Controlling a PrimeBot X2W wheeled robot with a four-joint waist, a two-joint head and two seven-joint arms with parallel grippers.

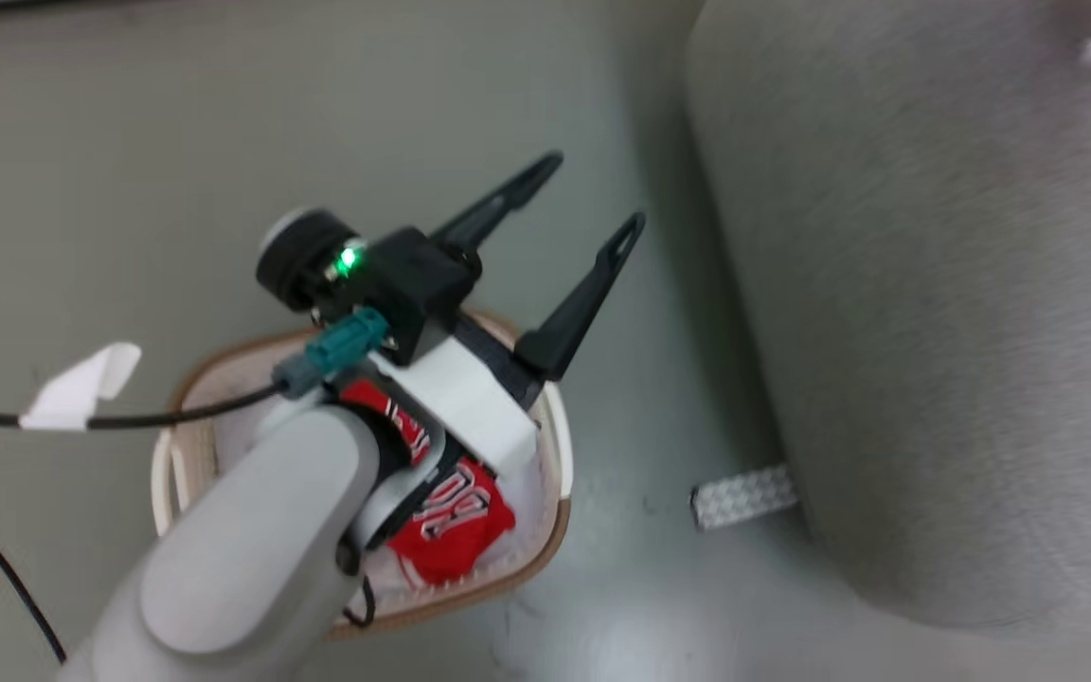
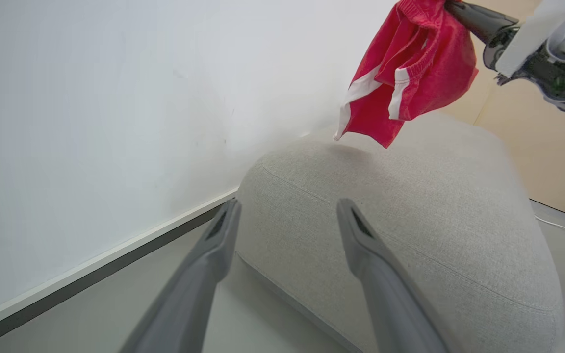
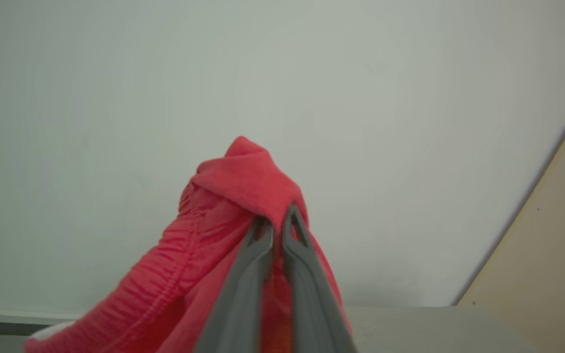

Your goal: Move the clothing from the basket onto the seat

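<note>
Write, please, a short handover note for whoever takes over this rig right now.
Left gripper: open, holding nothing, above the floor between the laundry basket and the sofa.
Right gripper: shut on the red shorts, which hang over the grey sofa, not yet released.
Basket: on the floor beside the sofa, with the red lettered jersey lying inside.
Done: the shorts are out of the basket and over the sofa.
Left: drop the shorts onto the sofa, then fetch the jersey and any clothing hidden beneath the arm.
</note>
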